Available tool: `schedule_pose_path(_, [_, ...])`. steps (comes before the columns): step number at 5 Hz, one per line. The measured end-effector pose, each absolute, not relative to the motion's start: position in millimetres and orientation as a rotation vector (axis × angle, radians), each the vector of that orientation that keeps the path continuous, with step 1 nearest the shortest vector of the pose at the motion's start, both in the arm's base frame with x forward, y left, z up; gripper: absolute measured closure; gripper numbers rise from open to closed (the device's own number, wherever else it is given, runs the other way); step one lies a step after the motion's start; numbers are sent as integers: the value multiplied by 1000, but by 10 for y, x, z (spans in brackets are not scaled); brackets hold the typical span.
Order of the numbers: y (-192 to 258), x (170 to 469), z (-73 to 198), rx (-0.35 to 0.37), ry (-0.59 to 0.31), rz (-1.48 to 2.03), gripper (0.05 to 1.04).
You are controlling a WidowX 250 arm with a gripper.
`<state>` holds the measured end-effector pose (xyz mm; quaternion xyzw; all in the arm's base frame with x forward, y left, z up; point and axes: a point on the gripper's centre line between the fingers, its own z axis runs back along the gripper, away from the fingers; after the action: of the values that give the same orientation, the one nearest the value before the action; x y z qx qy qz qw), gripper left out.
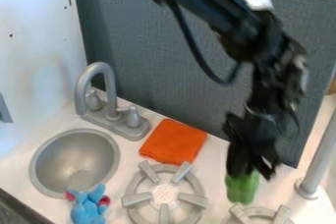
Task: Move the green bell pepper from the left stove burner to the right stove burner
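Observation:
The black gripper (251,168) hangs from the arm at the right, pointing down, and is shut on the top of a green toy pepper (241,188). The pepper hangs below its fingers, just behind the right burner (259,214). An orange folded cloth (174,141) lies on the counter to the left of the gripper, behind the left burner (164,194). A blue plush toy (88,205) with pinkish-red ears is at the front edge of the sink (43,166).
A grey faucet (108,78) with two handles stands behind the sink. The dark grey back panel (157,56) rises behind the counter. At the right, a grey post (318,161) stands close to the gripper. A white wall (33,36) closes the left side.

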<state>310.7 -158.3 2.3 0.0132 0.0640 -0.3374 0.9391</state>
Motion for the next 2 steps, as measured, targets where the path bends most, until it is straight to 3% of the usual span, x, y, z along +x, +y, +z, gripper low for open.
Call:
schedule_pose_path(1, [-1753,2946,-199,70,196,-785,992])
schedule_pose_path(2, [-1834,2880,-254,71,186,-829,992])
